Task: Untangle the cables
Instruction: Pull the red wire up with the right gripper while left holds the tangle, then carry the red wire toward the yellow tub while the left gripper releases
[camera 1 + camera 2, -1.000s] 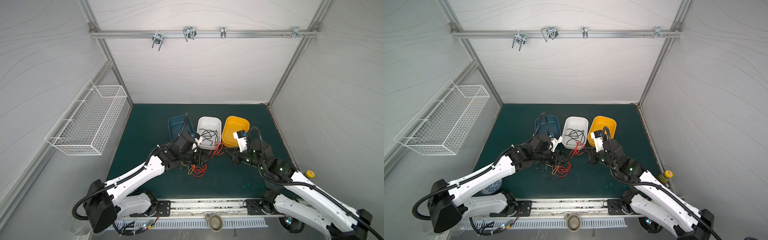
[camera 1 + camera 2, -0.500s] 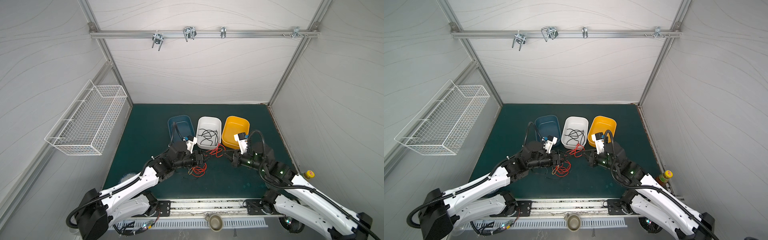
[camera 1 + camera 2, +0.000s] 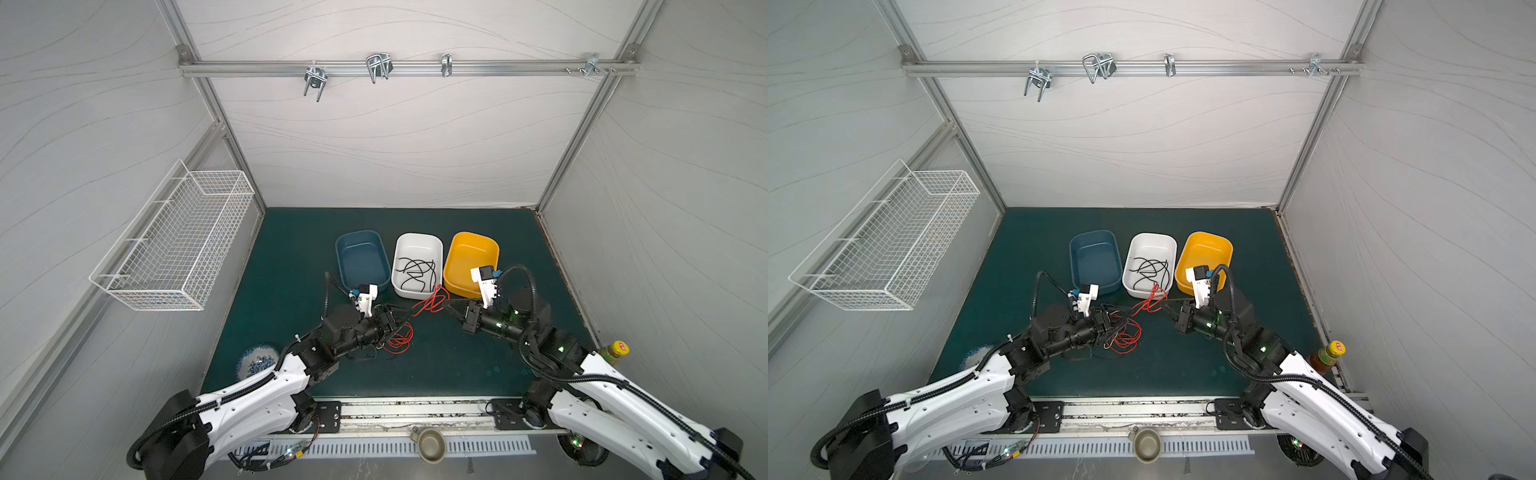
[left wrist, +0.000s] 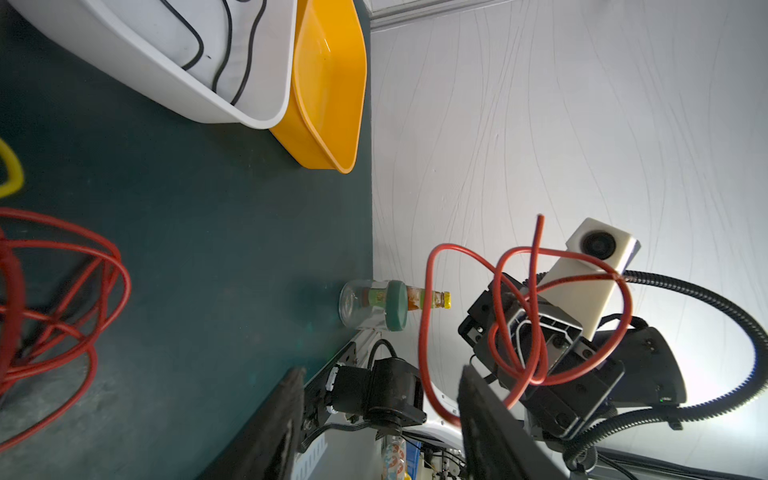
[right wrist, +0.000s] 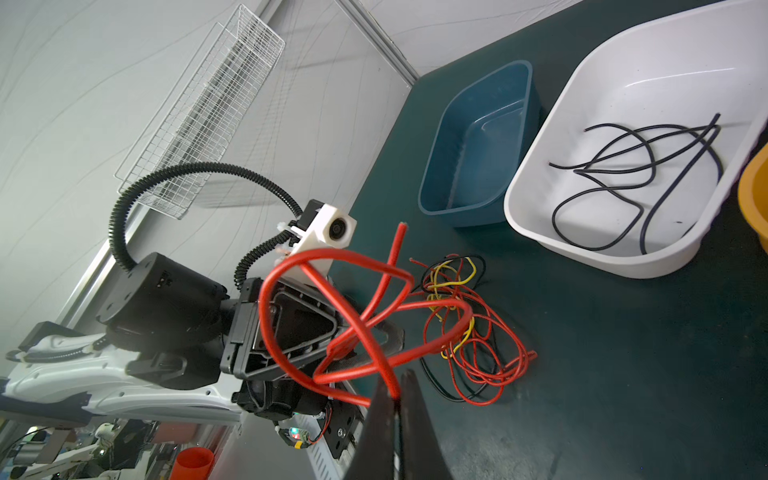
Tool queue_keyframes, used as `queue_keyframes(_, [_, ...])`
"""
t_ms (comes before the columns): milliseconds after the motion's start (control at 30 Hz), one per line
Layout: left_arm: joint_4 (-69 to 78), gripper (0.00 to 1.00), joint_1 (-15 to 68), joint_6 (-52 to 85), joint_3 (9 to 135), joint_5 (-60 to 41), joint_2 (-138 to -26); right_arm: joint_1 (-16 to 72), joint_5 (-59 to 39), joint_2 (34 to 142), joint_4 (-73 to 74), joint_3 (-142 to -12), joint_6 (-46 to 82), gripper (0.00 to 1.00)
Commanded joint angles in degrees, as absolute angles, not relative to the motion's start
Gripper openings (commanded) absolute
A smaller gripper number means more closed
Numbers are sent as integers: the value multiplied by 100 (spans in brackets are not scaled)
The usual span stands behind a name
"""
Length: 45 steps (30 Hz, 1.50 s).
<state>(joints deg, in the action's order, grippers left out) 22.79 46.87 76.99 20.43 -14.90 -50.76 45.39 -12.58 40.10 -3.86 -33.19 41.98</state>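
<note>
A tangle of red, yellow and black cables [image 3: 397, 340] [image 3: 1123, 336] [image 5: 469, 332] lies on the green mat in front of the tubs. One thick red cable [image 3: 432, 301] [image 5: 361, 316] rises from it in loops. My right gripper [image 3: 449, 305] [image 5: 397, 395] is shut on this red cable. My left gripper [image 3: 405, 318] [image 4: 380, 399] stands open just above the tangle, facing the right gripper; the red cable [image 4: 428, 332] hangs close to one finger, not clamped. Several black cables [image 3: 415, 270] [image 5: 636, 178] lie in the white tub [image 3: 417, 241].
A blue tub [image 3: 361, 239] and a yellow tub [image 3: 469, 241] flank the white one, both holding nothing. A wire basket [image 3: 174, 245] hangs on the left wall. A bottle [image 3: 615, 351] and a glass jar [image 4: 374, 305] stand at the mat's right edge, a patterned bowl [image 3: 257, 359] front left.
My left arm has drawn back from the tubs toward the front and turned its wrist, ending over the tangle. The right gripper has stayed shut on the red cable, nearly in place.
</note>
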Motion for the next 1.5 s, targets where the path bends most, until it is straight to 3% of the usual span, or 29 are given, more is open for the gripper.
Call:
queue_keyframes(0, [3239, 60, 4832, 8076, 2099, -1206, -5039, 4600, -1402, 3902, 210, -3146, 4359, 0])
queue_keyframes(200, [3453, 56, 4972, 8244, 2101, -982, -5086, 4639, -1472, 3933, 527, -3010, 4440, 0])
queue_keyframes(667, [3771, 21, 5071, 8385, 1960, -823, -5194, 4774, -1365, 3896, 604, -2866, 4481, 0])
queue_keyframes(900, [3347, 0, 5071, 8235, 1914, -782, -4788, 4773, -857, 3677, -178, -2923, 4364, 0])
queue_keyframes(1200, [1511, 0, 5072, 7945, 1849, -513, -3396, 4586, -40, 3692, -1401, -2992, 4485, 0])
queue_keyframes(1467, [-523, 0, 5063, 7525, 2107, -281, -2083, 3676, -346, 3648, -2012, -2925, 4520, 0])
